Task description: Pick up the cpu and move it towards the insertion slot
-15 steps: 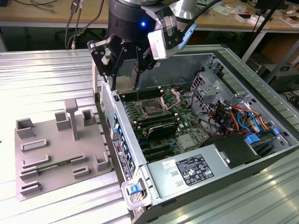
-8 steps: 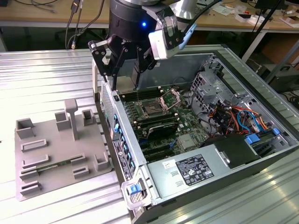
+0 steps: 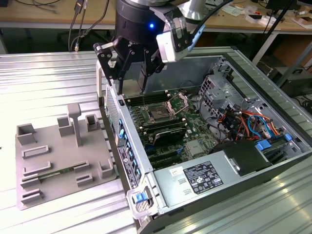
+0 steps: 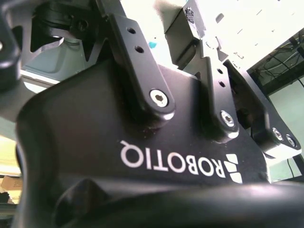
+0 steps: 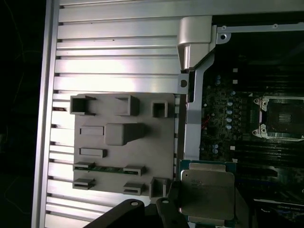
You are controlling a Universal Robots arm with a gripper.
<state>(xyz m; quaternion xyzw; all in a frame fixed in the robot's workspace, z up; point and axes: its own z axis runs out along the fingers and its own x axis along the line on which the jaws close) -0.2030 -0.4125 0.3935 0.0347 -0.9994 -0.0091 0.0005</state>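
Open computer case [image 3: 273, 92] lies on its side on the ribbed metal surface [image 3: 44, 83], toward the exterior view's right. Inside: green motherboard [image 3: 195, 134], power supply box [image 3: 200, 178] at the near end, drive cage [image 3: 214, 90] and a tangle of orange, blue and black cables [image 3: 248, 122] on the far side of the case.

The insertion slot [image 3: 160, 115] sits mid-board, dark square socket, its shiny hinged frame [image 3: 178, 103] swung up and open. Same slot in the first wrist view [image 5: 281, 118], socket bare. Long black memory slots [image 3: 163, 130] run just beside it.

Gripper [image 3: 131, 68] hangs over the case wall nearest the fixture, above the board's edge, short of the slot. In the first wrist view the cpu [image 5: 207, 191], silvery square top over a green border, is grasped between the dark fingers [image 5: 166, 209], held in the air over the case edge, apart from the slot.

Grey plastic fixture [image 3: 58, 156] rests on the surface beside the case, toward the exterior view's left; raised blocks and shallow pockets on it, one narrow pocket holding a green strip [image 3: 48, 172]. Fixture also in the first wrist view [image 5: 123, 142].

The second wrist view shows the gripper's black body [image 4: 142, 142] and linkage arms at close range.

Workbench with cables [image 3: 92, 19] behind.
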